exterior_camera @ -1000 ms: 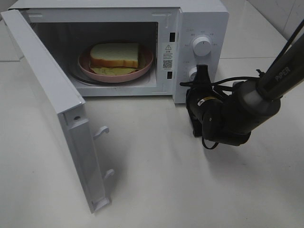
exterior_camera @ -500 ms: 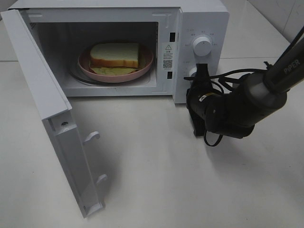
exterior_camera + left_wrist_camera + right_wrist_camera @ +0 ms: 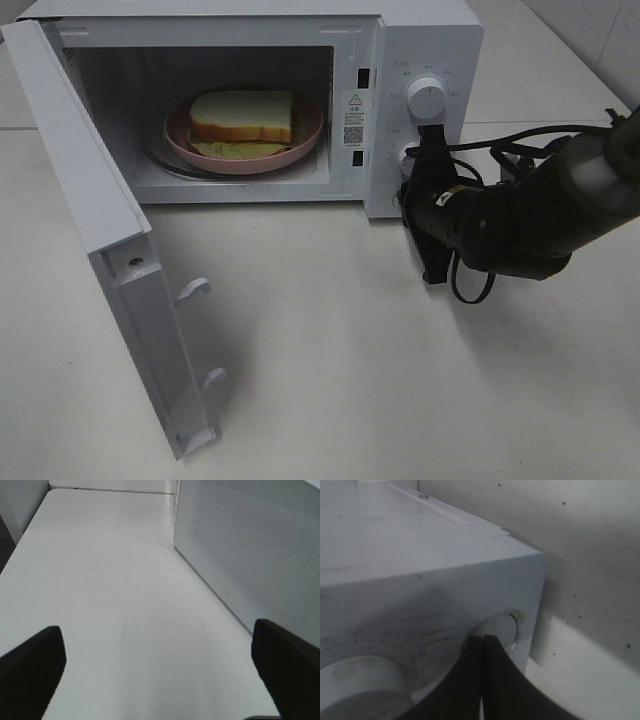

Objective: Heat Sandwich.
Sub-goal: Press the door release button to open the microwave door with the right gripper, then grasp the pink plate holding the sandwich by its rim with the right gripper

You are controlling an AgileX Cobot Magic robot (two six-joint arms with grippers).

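The sandwich [image 3: 242, 116], pale toasted bread over a yellow-green filling, lies on a pink plate [image 3: 305, 143] inside the white microwave [image 3: 425, 40]. The microwave's door [image 3: 90, 200] hangs wide open to the left. My right gripper [image 3: 429, 135] is shut with nothing in it, its tips pointing up at the control panel between the upper knob [image 3: 427, 97] and the lower knob [image 3: 407, 153]. In the right wrist view the shut right gripper [image 3: 482, 639] touches a round knob [image 3: 502, 626] near the panel's corner. My left gripper [image 3: 160, 672] is open and empty beside the microwave's perforated side wall [image 3: 250, 545].
The open door juts far out over the white table [image 3: 330, 380] at front left. My right arm's black body and cables [image 3: 520, 215] sit just right of the microwave's front. The left arm does not show in the high view.
The door swung slightly further left. My right arm shifted right and its shut gripper rose along the control panel toward the knobs.
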